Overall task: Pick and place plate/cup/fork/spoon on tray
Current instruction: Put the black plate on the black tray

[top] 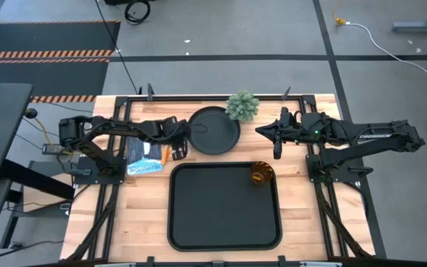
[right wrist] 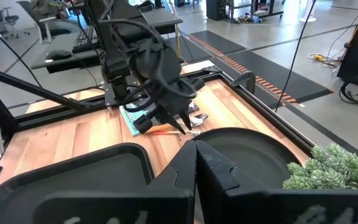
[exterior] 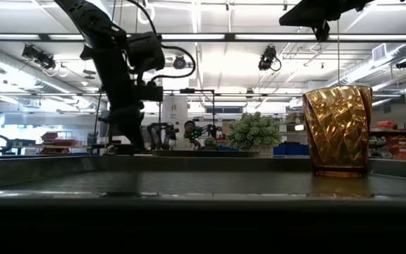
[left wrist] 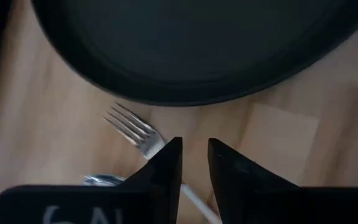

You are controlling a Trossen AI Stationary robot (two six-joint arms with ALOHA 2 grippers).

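The fork (left wrist: 134, 128) lies on the wood beside the round black plate (top: 213, 132), tines toward the plate. The spoon's bowl (left wrist: 102, 180) peeks out next to it. Orange handles show in the right wrist view (right wrist: 160, 130). My left gripper (left wrist: 194, 163) points down just over the fork's neck, its fingers a narrow gap apart, touching nothing that I can see. The amber cup (top: 262, 174) stands upright in the far right corner of the black tray (top: 199, 222). My right gripper (top: 274, 139) is shut and empty, raised to the right of the plate.
A small green plant (top: 242, 106) stands at the plate's far right. A blue-and-white packet (top: 144, 159) lies left of the cutlery. The tray's middle and near half are bare. Metal frame rails run along the table's edges.
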